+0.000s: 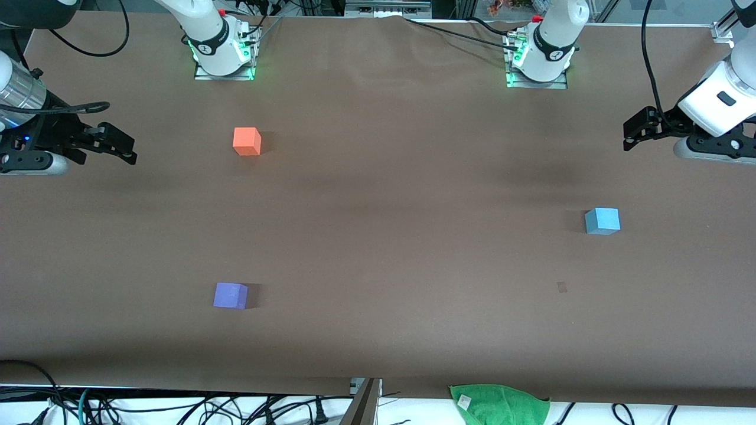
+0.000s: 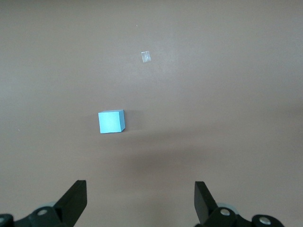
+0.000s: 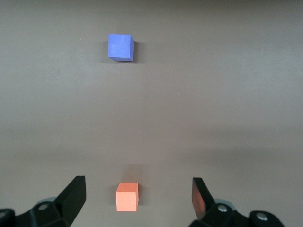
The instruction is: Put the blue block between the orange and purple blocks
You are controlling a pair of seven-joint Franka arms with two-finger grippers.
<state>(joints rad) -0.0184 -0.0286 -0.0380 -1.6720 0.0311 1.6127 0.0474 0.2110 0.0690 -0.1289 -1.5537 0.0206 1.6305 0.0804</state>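
While both arms hang raised at the two ends of the brown table (image 1: 378,248), the three cubes lie untouched and well apart on its surface. The blue block (image 1: 602,221) sits toward the left arm's end of the table, flat on one face, with nothing touching it. The left gripper (image 1: 631,134) is up in the air over that same end, its two black fingers spread wide and holding nothing. In the left wrist view the blue block (image 2: 111,121) lies clear of the left gripper (image 2: 141,201), ahead of the gap between the spread fingers (image 2: 75,198) and slightly off toward one of them. A small pale scrap (image 2: 146,56) lies on the table near the block; the front view shows it as a faint mark (image 1: 561,287) nearer to the front camera than the block.

The orange block (image 1: 247,141) and the purple block (image 1: 230,295) both lie toward the right arm's end of the table, the orange one nearer the robots' bases and the purple one nearer to the front camera, with bare table between them. The right gripper (image 1: 127,150) hovers over that end, jaws likewise wide and empty. In the right wrist view the orange block (image 3: 127,196) shows between the fingers (image 3: 73,196) but down on the table, untouched, and the purple block (image 3: 120,47) lies well apart from it.

A green cloth (image 1: 499,404) lies at the table's edge nearest the front camera.
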